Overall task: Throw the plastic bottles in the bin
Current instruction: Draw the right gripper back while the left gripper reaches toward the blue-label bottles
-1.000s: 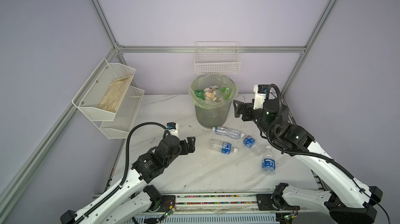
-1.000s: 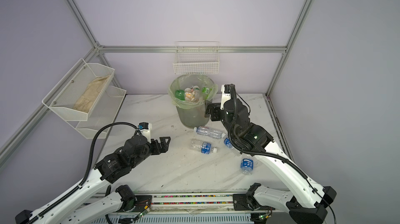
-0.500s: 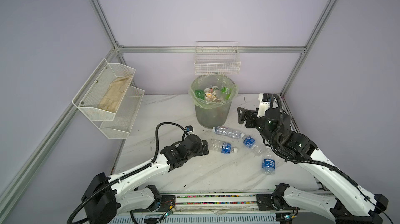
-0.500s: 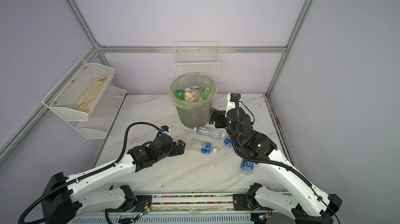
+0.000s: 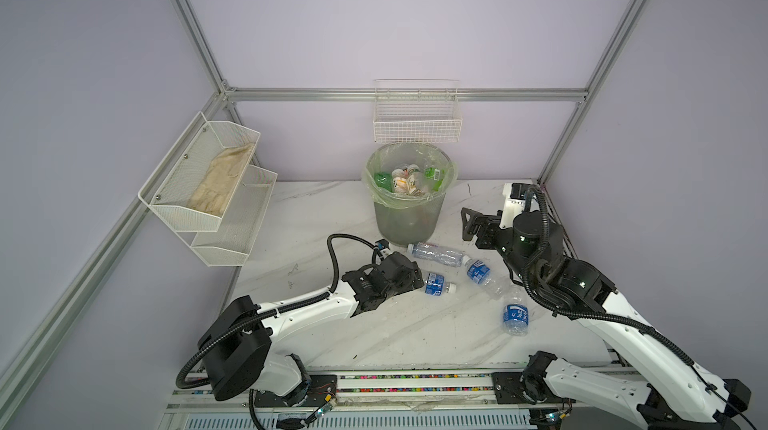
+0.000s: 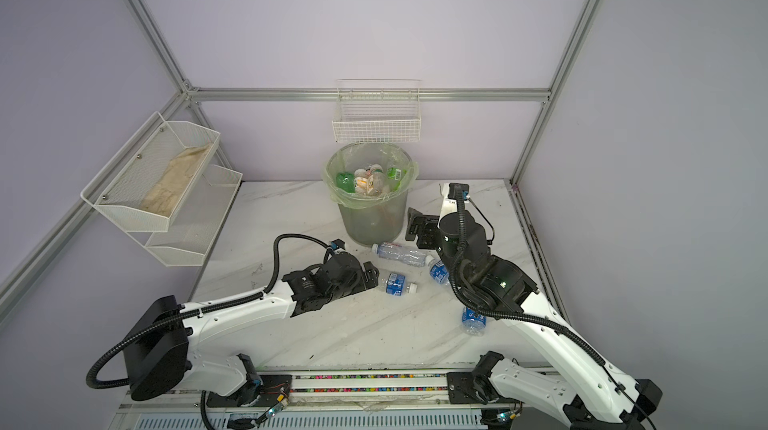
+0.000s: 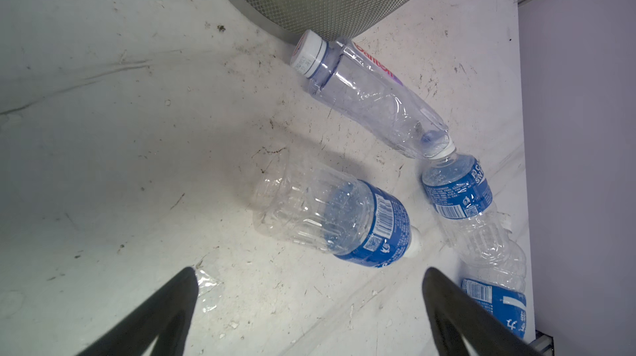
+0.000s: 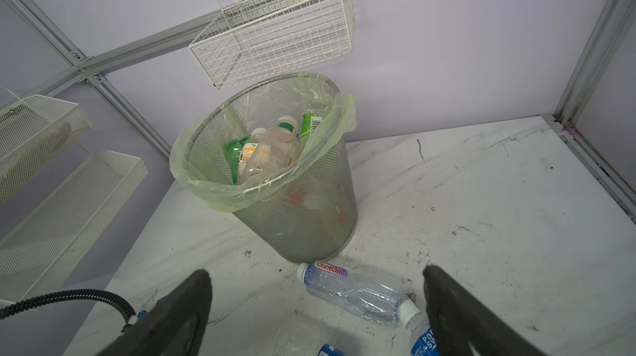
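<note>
On the back wall, a white wire basket [image 5: 417, 124] is hanging above and behind the bin [image 5: 407, 220], and a white mesh shelf [image 5: 210, 182] of two tiers is hanging on the left wall with a beige cloth [image 5: 220, 180] lying in its upper tier. Down at the bin's foot a clear bottle [image 5: 436, 255] is lying on its side, dented, its white cap right at the base of the mesh wall, stretching across the marble table [image 5: 374, 332] between the bin and the arms. A black cable [image 5: 347, 236] is looping up from the left arm just beside it.

The left gripper [image 7: 311, 275] is hovering low over the table with its jaws standing wide apart and nothing between them. The nearest blue-labelled bottle [image 7: 337, 220], crumpled and on its side, is lying just ahead of the fingertips [image 7: 186, 282]. The right gripper [image 5: 467, 224] is hanging to the right of the bin, jaws spread and empty, facing its wall.

The middle blue-labelled bottle [image 5: 482, 276] is lying with its white cap touching the clear bottle's base. The outer blue-labelled bottle [image 6: 473, 322] is lying nearer the front edge, its upper end hidden behind the right arm in a top view. Inside the bin's pale green liner [image 8: 206, 182], binned bottles [image 8: 272, 151] are lying heaped close to the rim, a green bottle [image 8: 234, 151] among them.
</note>
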Motion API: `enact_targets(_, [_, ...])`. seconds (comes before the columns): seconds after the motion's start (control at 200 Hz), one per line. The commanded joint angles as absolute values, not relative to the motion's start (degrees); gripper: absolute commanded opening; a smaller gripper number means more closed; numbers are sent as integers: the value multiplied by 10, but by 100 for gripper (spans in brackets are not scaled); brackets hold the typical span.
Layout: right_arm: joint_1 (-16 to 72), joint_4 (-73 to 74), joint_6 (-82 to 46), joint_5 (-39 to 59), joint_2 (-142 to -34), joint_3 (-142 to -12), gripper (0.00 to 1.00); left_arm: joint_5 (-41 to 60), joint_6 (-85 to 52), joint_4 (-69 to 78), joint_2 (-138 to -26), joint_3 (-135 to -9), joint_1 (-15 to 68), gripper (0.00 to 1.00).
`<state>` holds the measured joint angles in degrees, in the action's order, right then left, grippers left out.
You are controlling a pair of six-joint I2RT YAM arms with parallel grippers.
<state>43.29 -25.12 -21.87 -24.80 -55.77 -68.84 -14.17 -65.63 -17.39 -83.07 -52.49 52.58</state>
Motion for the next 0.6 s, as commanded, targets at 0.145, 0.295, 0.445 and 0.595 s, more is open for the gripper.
enact_targets(0.145, [432,-270,-224,-272,-540,-686,97,-176,-789,-231,-888,-637,540,100])
enact_targets(0.295, [432,-270,-224,-275,-536,-684,97,-171,-868,-321,-935,-696,544,100])
enact_targets(0.445, [432,-272,-223,-278,-535,-686,97,-146,-908,-330,-966,-722,545,100])
enact_targets(0.595, [432,-277,-224,-280,-529,-688,97,-146,-923,-339,-989,-747,548,99])
